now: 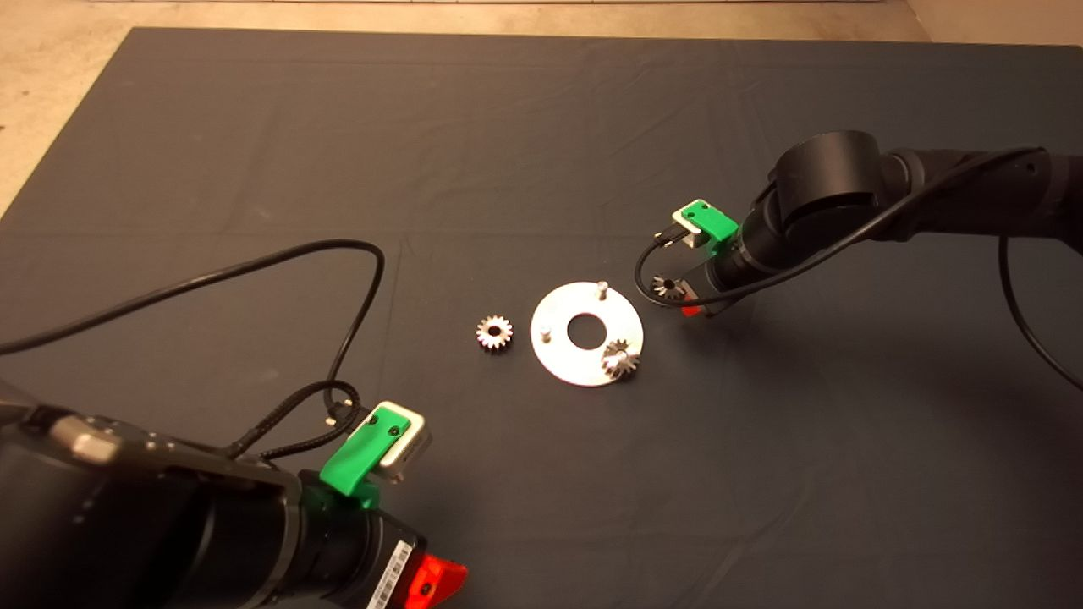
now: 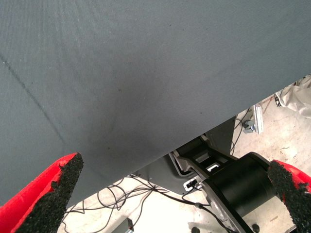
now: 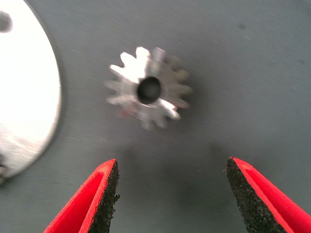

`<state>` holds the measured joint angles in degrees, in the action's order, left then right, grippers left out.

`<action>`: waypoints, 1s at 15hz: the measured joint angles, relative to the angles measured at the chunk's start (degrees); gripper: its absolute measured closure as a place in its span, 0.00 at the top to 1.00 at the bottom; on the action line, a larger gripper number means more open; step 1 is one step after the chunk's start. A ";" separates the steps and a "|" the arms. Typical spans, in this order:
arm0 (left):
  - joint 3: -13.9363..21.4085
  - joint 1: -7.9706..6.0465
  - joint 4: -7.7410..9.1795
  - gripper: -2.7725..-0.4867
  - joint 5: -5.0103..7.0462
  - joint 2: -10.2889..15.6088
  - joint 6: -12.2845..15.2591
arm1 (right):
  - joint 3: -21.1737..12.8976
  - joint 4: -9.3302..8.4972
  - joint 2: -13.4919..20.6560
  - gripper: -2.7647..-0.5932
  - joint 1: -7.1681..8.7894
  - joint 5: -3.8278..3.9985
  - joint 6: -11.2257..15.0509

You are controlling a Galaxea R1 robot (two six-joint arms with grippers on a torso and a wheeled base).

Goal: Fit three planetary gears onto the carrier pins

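Note:
The silver carrier disc (image 1: pixel 575 365) lies mid-mat with two bare pins, one at the far side (image 1: pixel 601 288) and one at the left (image 1: pixel 546 333). One planetary gear (image 1: pixel 620 359) sits on the disc's near right rim, hiding the third pin. A second gear (image 1: pixel 494 331) lies on the mat left of the disc. A third gear (image 1: pixel 669 288) lies on the mat right of the disc. My right gripper (image 1: pixel 687 301) hovers over it, open. In the right wrist view this gear (image 3: pixel 148 90) lies flat just beyond the open gripper (image 3: pixel 170 194), untouched, beside the disc's edge (image 3: pixel 24 97).
My left gripper (image 1: pixel 431 584) is parked at the mat's near left edge, open and empty (image 2: pixel 175 194), looking past the mat at the floor and the robot base (image 2: pixel 238 184). Black cables (image 1: pixel 355 279) loop over the mat left of the gears.

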<state>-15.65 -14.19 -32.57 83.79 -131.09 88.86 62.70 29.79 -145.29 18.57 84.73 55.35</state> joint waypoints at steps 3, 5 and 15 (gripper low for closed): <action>0.00 0.00 0.00 1.00 0.00 0.02 0.00 | 0.23 -0.02 -1.54 0.48 0.00 -0.94 0.05; 0.00 0.00 0.00 1.00 -0.02 0.00 0.00 | 1.27 -0.02 -1.68 0.48 0.00 -1.21 0.06; 0.00 0.00 0.00 1.00 -0.02 0.21 0.00 | 5.27 -0.02 -2.12 0.48 0.00 -2.78 -0.09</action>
<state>-15.65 -14.19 -32.57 83.76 -130.88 88.86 67.96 29.77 -147.41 18.57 81.94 55.26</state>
